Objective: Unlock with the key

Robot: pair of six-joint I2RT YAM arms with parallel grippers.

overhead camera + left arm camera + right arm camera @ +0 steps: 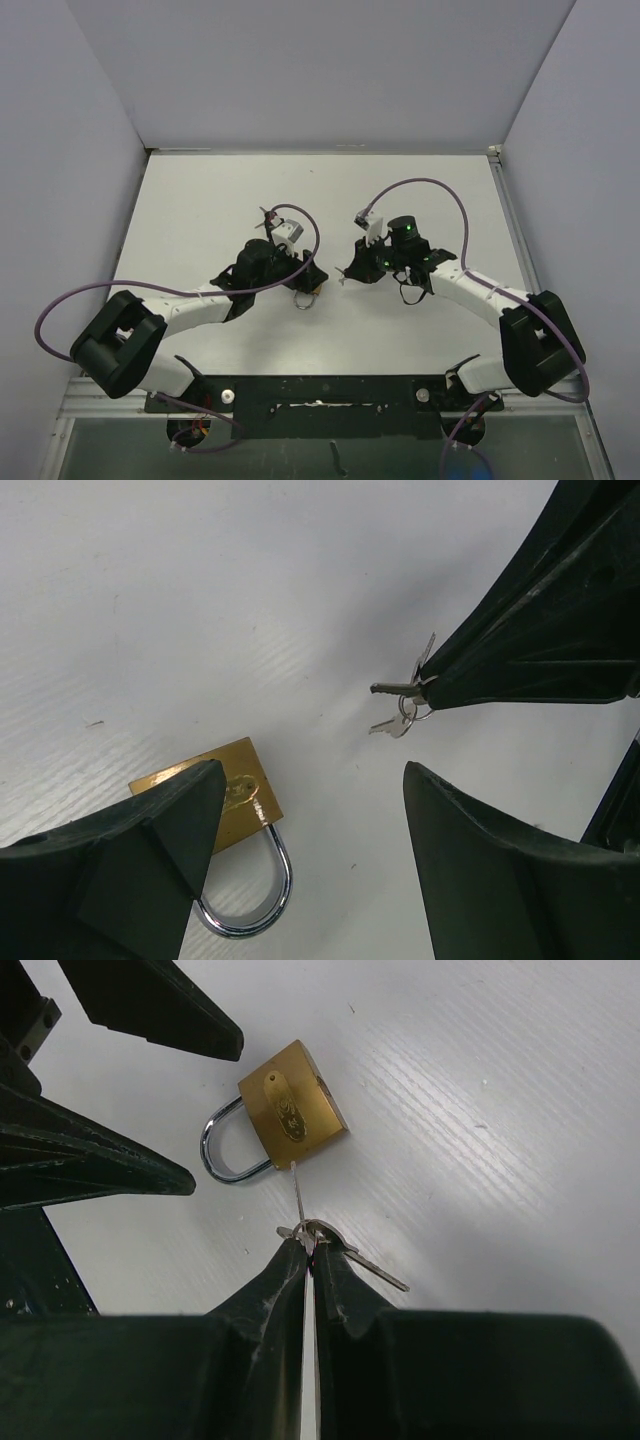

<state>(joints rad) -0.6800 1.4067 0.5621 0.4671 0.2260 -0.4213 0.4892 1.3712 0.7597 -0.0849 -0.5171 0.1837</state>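
Top: both arms bend inward over mid-worktop (200, 200), wrists low. Left pincer (303, 276) and right pincer (348, 272) face each other, near. Padlock (306, 296) lies flat by the left one.
Left wrist: left pincer wide, one finger covering part of the brass body.
Right wrist: right pincer clamped on key (297, 1192), blade tip in the air, short of the padlock; shackle seated.

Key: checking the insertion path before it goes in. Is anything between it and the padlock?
Nothing visible. The key, pinched in the right gripper, points at the brass padlock over bare table; the open left gripper flanks the padlock, off that line.
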